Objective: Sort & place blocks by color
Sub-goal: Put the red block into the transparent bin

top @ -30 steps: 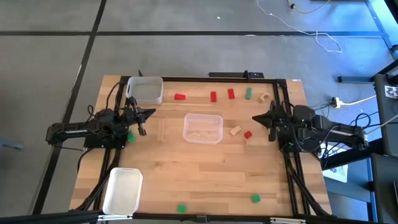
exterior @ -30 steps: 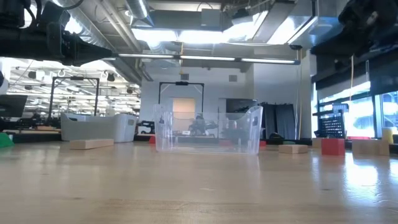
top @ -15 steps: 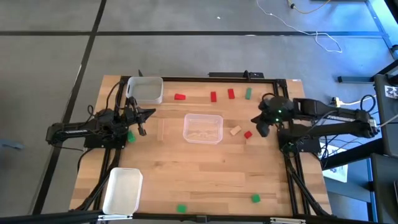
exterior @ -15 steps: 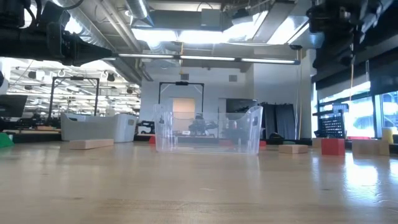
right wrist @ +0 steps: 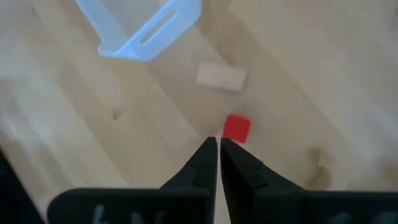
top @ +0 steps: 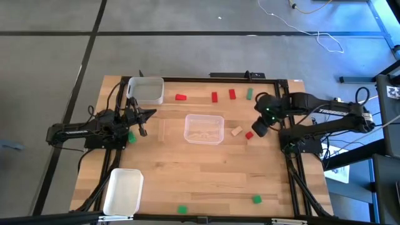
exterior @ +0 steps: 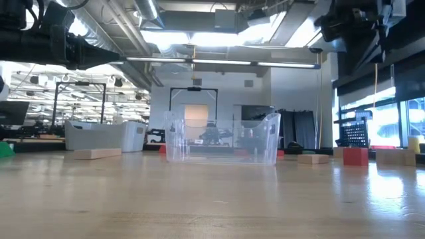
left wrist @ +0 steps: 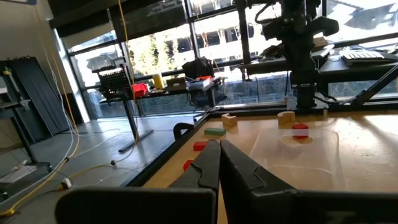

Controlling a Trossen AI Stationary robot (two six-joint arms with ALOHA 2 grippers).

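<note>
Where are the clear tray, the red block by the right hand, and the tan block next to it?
Clear tray (top: 187,139): high view, its rim.
Red block (right wrist: 236,128): right wrist view, top face.
Tan block (right wrist: 221,77): right wrist view, top face.

High cam looked straight down; low cam sat level at tabletop; wrist cams faced forward. All shared the clear tray (top: 204,129).

— What are those arms made of? They look black all over.

— Matte black, chunky jointed links, with black cables looping off the left arm (top: 81,132) beside the table (top: 206,181).

— And the right arm (top: 325,115)?

— Same, but with white lettering along its link. Both end in two slim, dark, tapering fingers (right wrist: 205,163).
</note>
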